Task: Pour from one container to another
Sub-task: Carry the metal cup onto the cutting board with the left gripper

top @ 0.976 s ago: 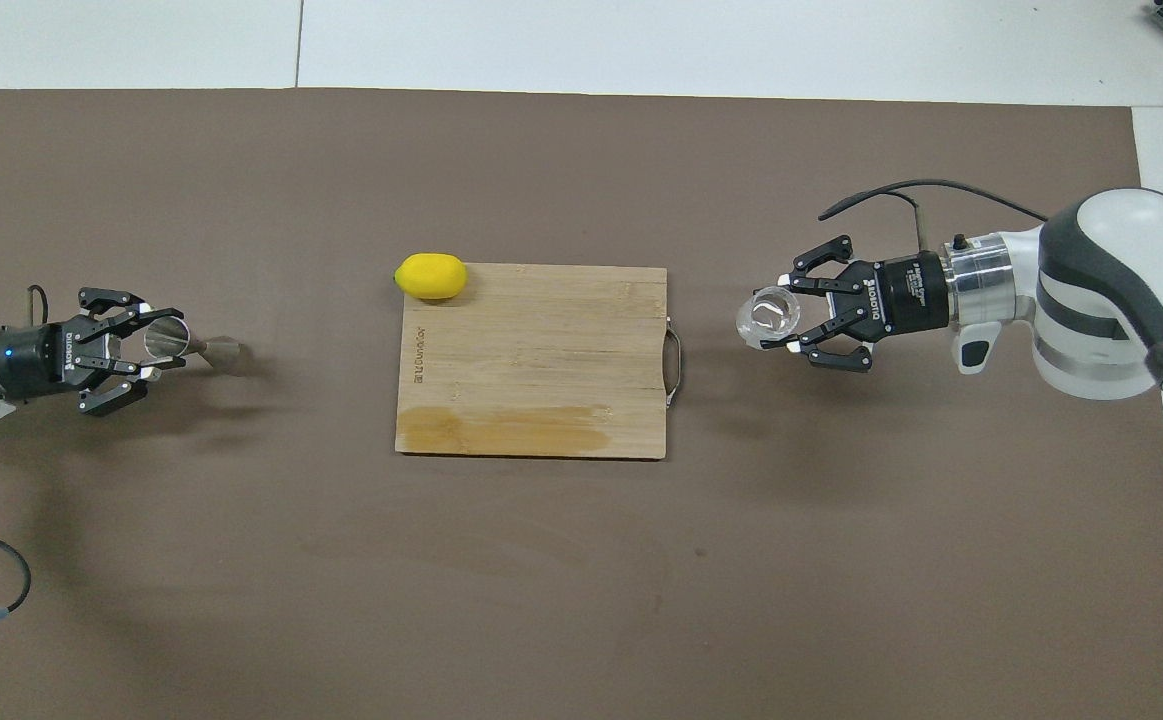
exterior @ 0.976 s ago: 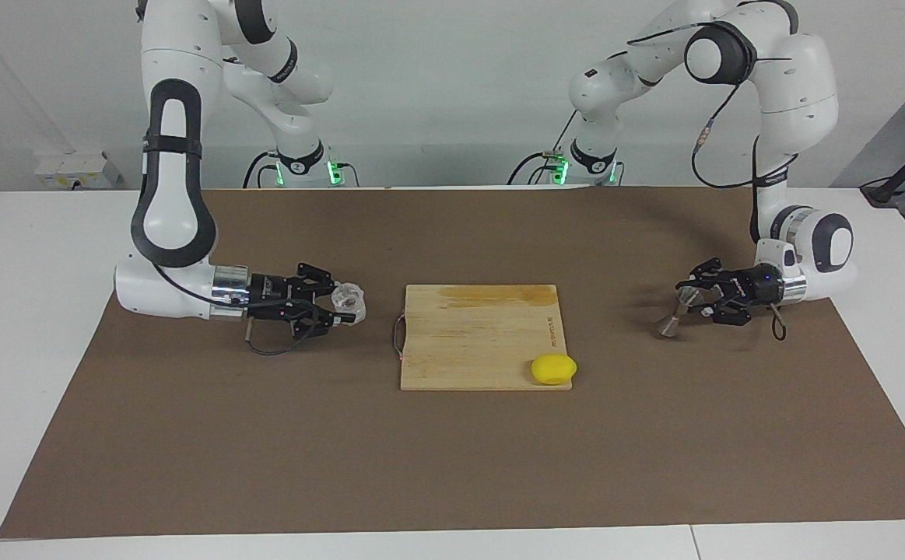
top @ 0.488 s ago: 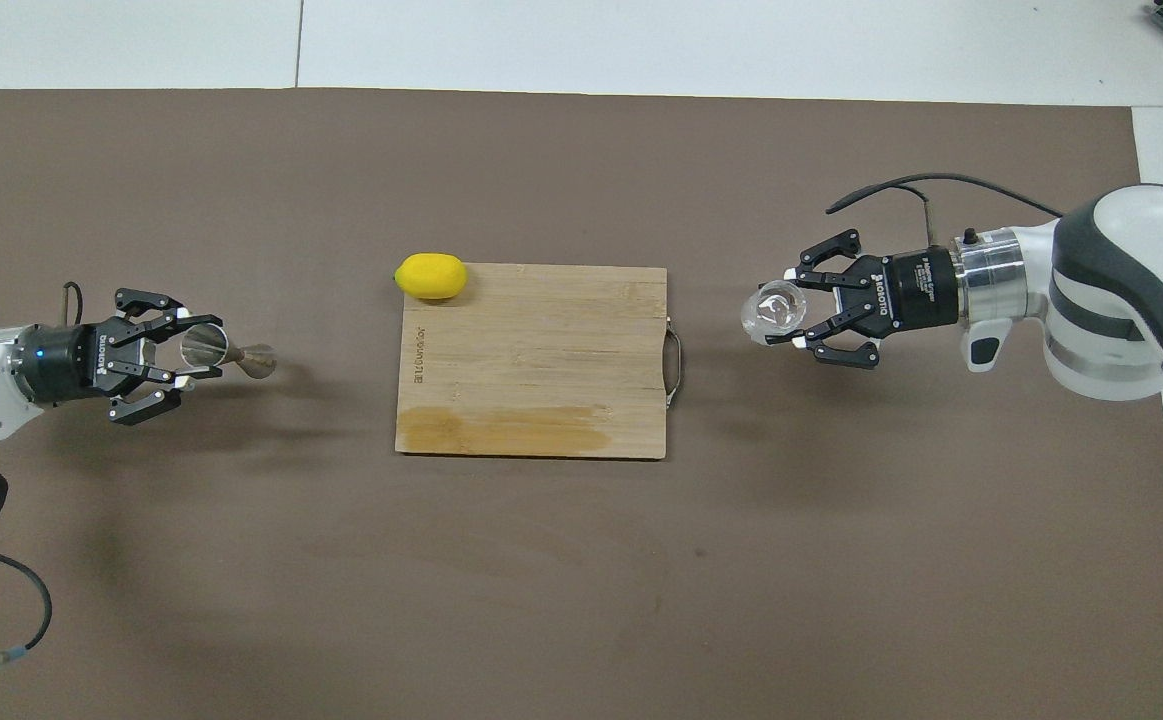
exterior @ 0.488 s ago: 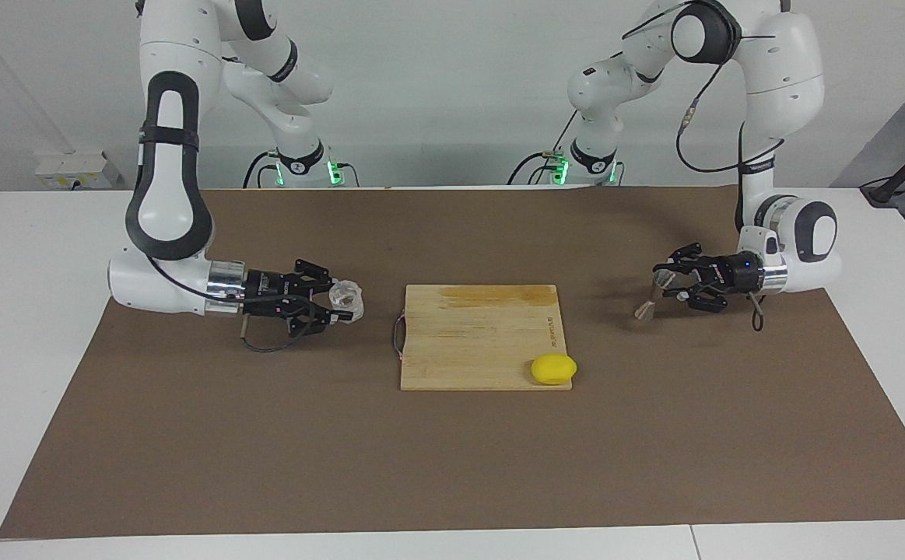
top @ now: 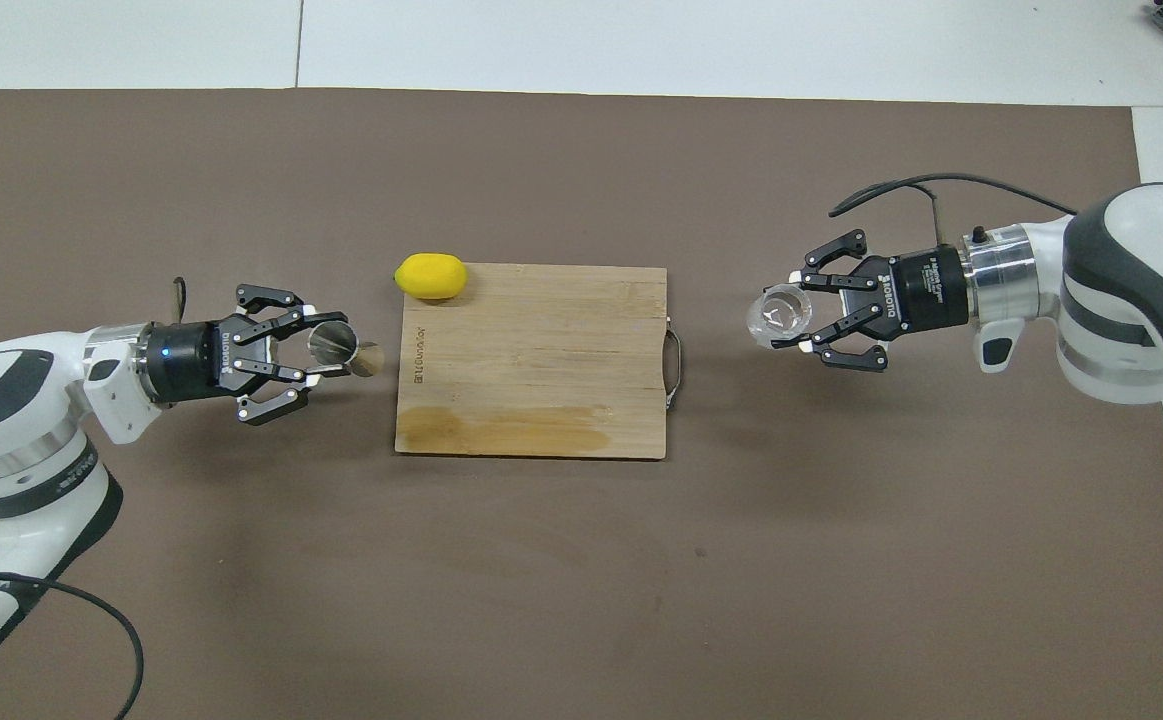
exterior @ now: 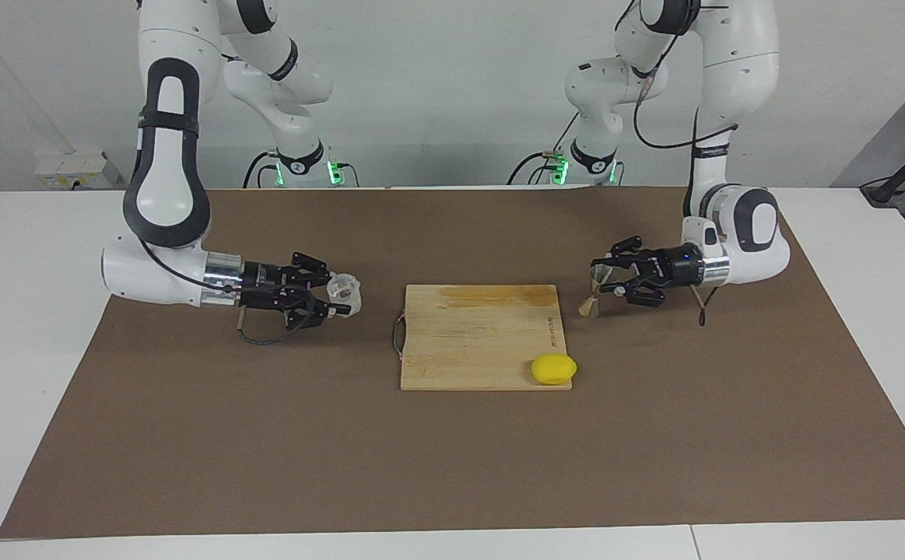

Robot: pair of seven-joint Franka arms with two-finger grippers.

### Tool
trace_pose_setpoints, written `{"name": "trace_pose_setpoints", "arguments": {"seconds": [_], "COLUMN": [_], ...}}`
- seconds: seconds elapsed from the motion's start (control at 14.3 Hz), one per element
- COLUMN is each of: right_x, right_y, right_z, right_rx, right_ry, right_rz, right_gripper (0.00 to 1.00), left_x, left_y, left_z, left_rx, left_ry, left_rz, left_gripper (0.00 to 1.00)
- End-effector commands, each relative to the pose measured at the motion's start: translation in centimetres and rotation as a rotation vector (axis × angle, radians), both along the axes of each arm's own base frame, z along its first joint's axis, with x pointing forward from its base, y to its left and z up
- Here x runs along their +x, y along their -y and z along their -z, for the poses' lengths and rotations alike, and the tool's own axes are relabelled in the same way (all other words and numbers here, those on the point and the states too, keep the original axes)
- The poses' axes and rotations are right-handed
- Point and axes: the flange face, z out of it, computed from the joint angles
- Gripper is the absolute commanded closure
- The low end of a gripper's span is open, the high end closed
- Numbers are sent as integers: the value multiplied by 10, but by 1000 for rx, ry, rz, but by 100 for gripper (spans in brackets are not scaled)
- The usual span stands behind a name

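Observation:
My left gripper (exterior: 608,280) (top: 313,345) is shut on the upper cone of the metal jigger (exterior: 592,294) (top: 339,346). It holds the jigger off the brown mat, just beside the cutting board's edge at the left arm's end. The jigger hangs tilted, its lower cone toward the board. My right gripper (exterior: 334,297) (top: 803,316) is shut on the small clear glass cup (exterior: 344,291) (top: 779,315). The cup is well above the mat, beside the board's handle end, with its open mouth up.
A wooden cutting board (exterior: 475,334) (top: 531,370) with a metal handle lies mid-table on the brown mat (exterior: 452,467). A yellow lemon (exterior: 553,369) (top: 430,276) rests at the board's corner farthest from the robots, toward the left arm's end.
The left arm has carried the jigger a long way in toward the cutting board. The right gripper with the glass cup has shifted only slightly.

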Motion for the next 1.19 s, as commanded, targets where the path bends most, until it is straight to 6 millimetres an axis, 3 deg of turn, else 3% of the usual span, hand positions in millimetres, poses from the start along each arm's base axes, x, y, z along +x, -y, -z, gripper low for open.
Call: {"name": "trace_pose_setpoints", "arguments": {"seconds": [0.0, 0.28, 0.63, 0.77, 0.91, 0.98, 1.12], "right_x": [-8, -7, -2, -4, -1, -2, -1], "right_y": [-7, -11, -17, -31, -30, -36, -43], "right_z": [-14, -14, -12, -11, -11, -11, -10], "right_rx": [-39, -64, -92, -92, -101, -103, -111], "right_ry": [-17, -22, 10, 15, 24, 27, 33], "right_rz": [-4, 6, 24, 2, 18, 12, 13], "right_gripper": [100, 100, 100, 100, 100, 100, 100], "left_x": [-14, -17, -30, -35, -41, -45, -47], "left_y": [43, 112, 182, 200, 214, 223, 227], "left_z": [1, 4, 15, 23, 26, 38, 48], "left_rx": [-10, -40, -15, 5, -2, -2, -6], "left_ry": [-34, -53, 23, 21, 30, 29, 30], "left_rz": [-55, -116, -256, -293, -323, -337, -352], "left_gripper": [100, 100, 100, 100, 100, 100, 100]}}
